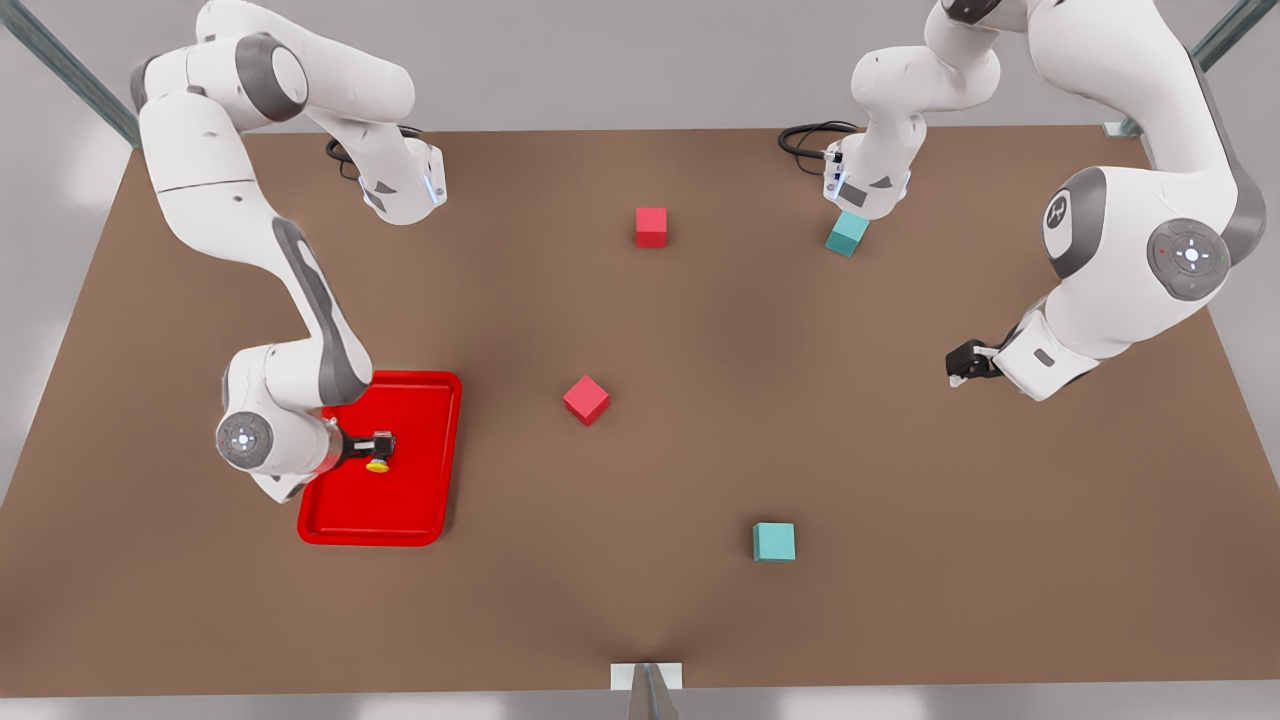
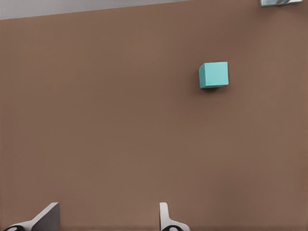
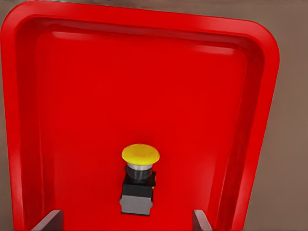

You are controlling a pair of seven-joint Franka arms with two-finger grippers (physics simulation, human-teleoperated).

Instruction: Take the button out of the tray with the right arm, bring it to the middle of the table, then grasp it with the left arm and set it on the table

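Right wrist view: we find the right gripper (image 3: 127, 222) spread apart around the button (image 3: 139, 179), which lies in the tray (image 3: 250, 144). We advise centring on its body before closing. The left gripper (image 2: 106, 219) waits, fingers apart, with a teal cube (image 2: 213, 74) at its 1 o'clock.

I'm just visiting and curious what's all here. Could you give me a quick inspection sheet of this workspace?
Surface: brown table.
Job's things: yellow-capped button lying in the red tray.
Clutter: two red cubes, two teal cubes.
Grippers: right pincer open over the tray, fingers either side of the button; left pincer open, waiting above bare table.
Cables: black loops at the far edge.
Surroundings: metal corner posts, grey wall.
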